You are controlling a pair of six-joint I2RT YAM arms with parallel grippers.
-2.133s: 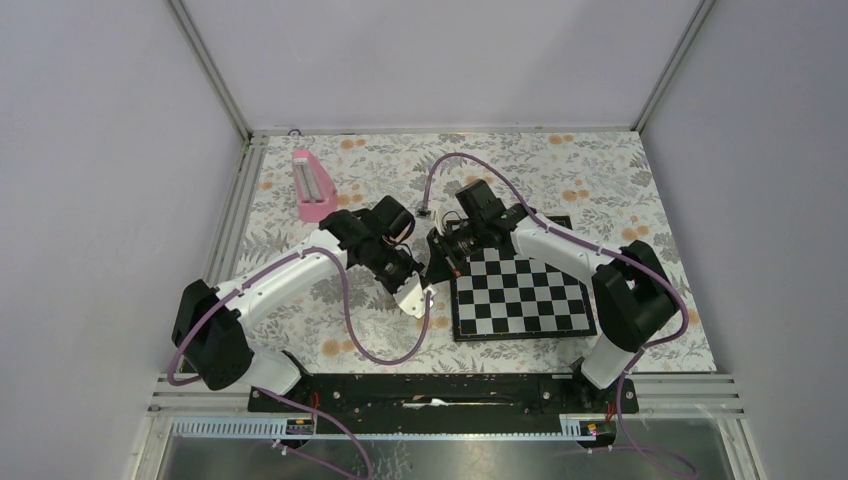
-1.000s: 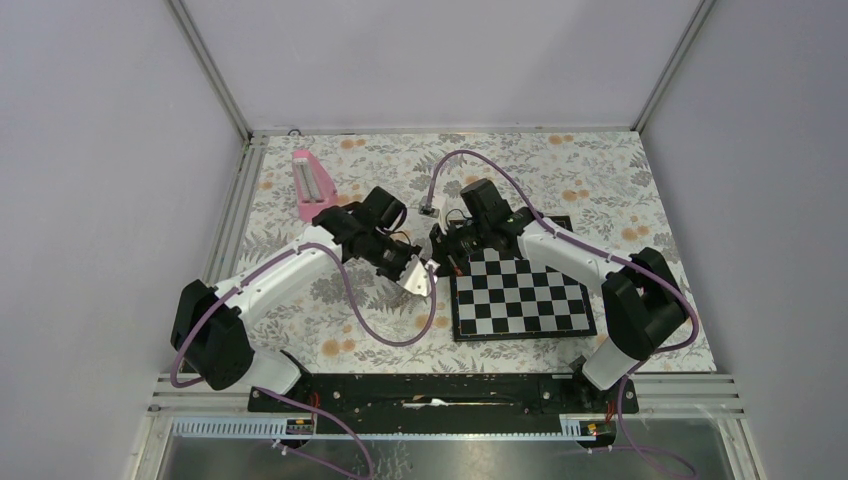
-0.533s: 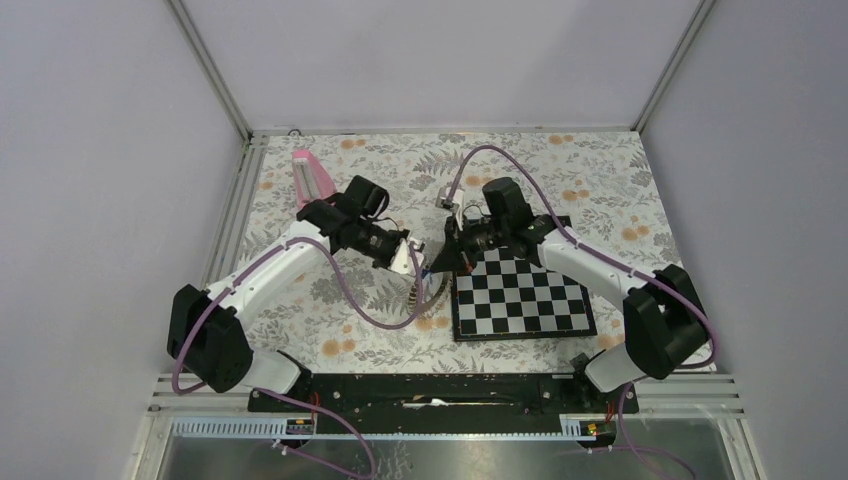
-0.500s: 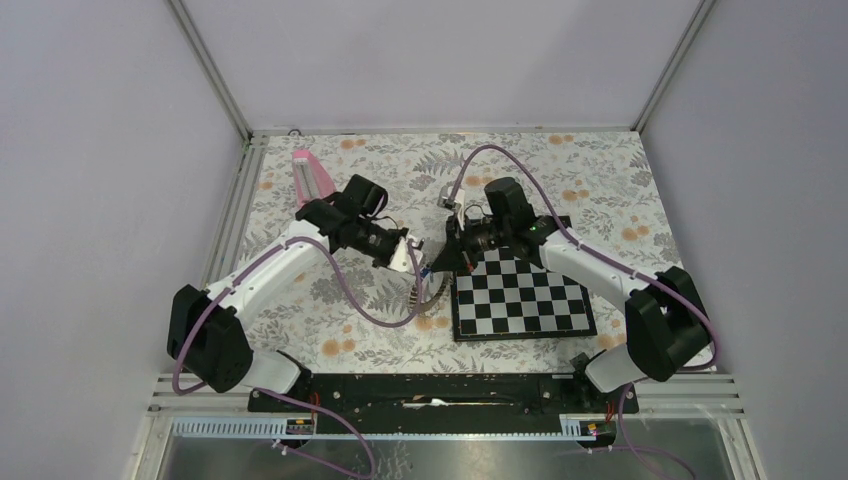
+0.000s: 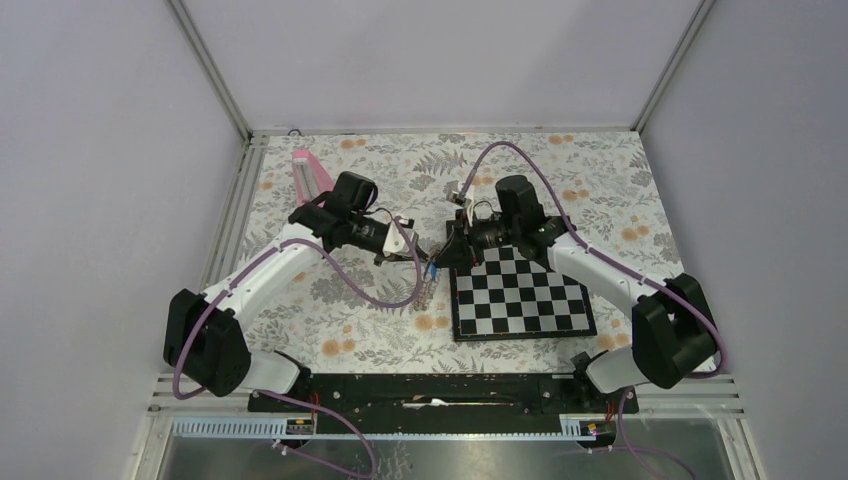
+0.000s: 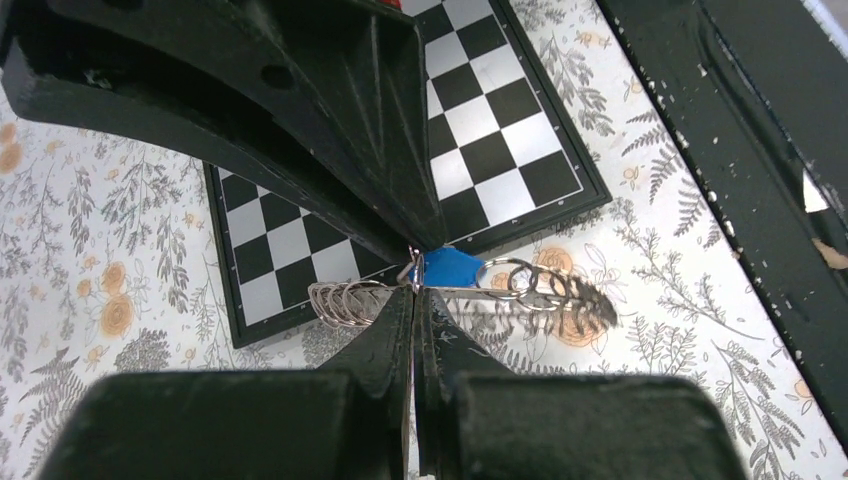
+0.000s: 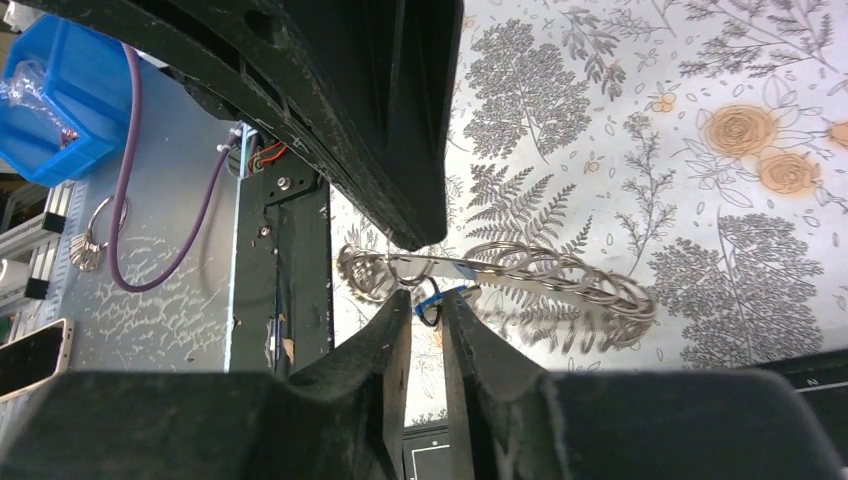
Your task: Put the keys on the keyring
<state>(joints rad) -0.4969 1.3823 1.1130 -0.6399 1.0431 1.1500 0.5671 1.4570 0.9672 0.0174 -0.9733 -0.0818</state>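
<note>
Pinching keyring (image 6: 570,298), left claw (image 6: 413,300); blue key (image 6: 447,267) at right claw (image 7: 424,302) tips.

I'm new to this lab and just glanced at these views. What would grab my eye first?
The two arms meeting tip to tip at centre: the left gripper pinches the keyring, which dangles just beside the left edge of the chessboard. A bright blue key sits at the tips of the right gripper.
</note>
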